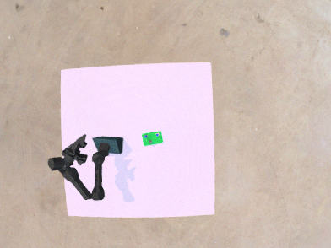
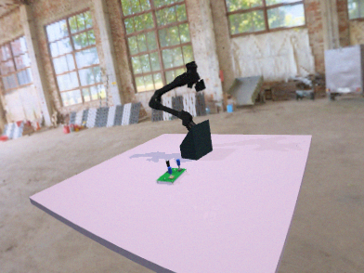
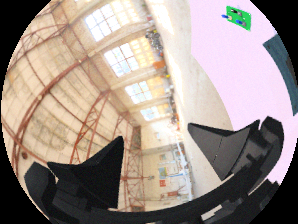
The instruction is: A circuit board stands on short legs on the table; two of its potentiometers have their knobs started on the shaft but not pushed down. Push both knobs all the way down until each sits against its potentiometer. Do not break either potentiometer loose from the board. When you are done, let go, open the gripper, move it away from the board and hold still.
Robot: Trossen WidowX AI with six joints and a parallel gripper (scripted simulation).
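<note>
The green circuit board (image 1: 157, 141) (image 2: 163, 178) (image 3: 245, 16) stands on the pink table. One blue knob (image 1: 157, 135) (image 2: 170, 170) looks low over the board; another blue knob (image 1: 146, 137) (image 2: 178, 162) stands higher on its shaft. A slim black part (image 2: 167, 163) stands upright near them. The views are too small to tell whether either knob sits against its potentiometer. My gripper (image 1: 85, 148) (image 3: 156, 132) is open and empty, with its fingers wide apart. It is raised high and far from the board, on the other side of the arm's base, touching nothing.
The dark wedge-shaped block (image 1: 114, 144) (image 2: 197, 141) under the arm's base stands on the pink table (image 1: 181, 97) (image 2: 232, 200), beside the board. The arm folds up and back from it, near the table's edge.
</note>
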